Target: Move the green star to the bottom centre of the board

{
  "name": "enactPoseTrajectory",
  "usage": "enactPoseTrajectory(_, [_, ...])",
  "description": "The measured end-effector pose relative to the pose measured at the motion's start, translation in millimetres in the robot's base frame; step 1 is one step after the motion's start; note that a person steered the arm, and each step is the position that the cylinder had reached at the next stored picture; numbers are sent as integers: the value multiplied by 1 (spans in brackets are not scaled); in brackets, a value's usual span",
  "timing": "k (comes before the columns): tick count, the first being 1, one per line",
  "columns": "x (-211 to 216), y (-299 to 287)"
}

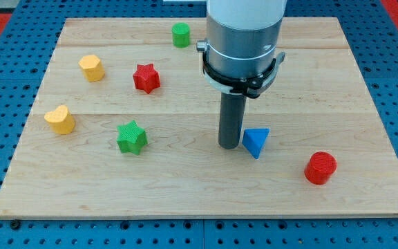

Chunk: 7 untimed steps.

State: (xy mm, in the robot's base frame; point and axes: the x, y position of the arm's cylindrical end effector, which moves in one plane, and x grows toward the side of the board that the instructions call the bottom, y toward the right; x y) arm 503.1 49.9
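Note:
The green star (132, 137) lies on the wooden board (185, 194), left of centre and a little below the middle. My tip (229, 145) stands right of centre, well to the star's right, about level with it. The tip is right beside the blue triangle (256, 142), which lies just to its right, touching or nearly touching. The arm's grey body hides part of the board's top centre.
A red star (146, 78) lies above the green star. A green cylinder (180, 34) is near the top edge. A yellow block (92, 68) and a yellow heart (60, 120) lie at the left. A red cylinder (320, 168) sits at the lower right.

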Motion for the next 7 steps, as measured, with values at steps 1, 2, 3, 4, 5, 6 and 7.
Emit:
enactPoseTrajectory(1, [0, 56])
enactPoseTrajectory(2, [0, 101])
enactPoseTrajectory(3, [-13, 61])
enactPoseTrajectory(4, [-39, 7])
enactPoseTrajectory(5, [-39, 6])
enactPoseTrajectory(6, [-41, 6])
enactPoseTrajectory(7, [-43, -20])
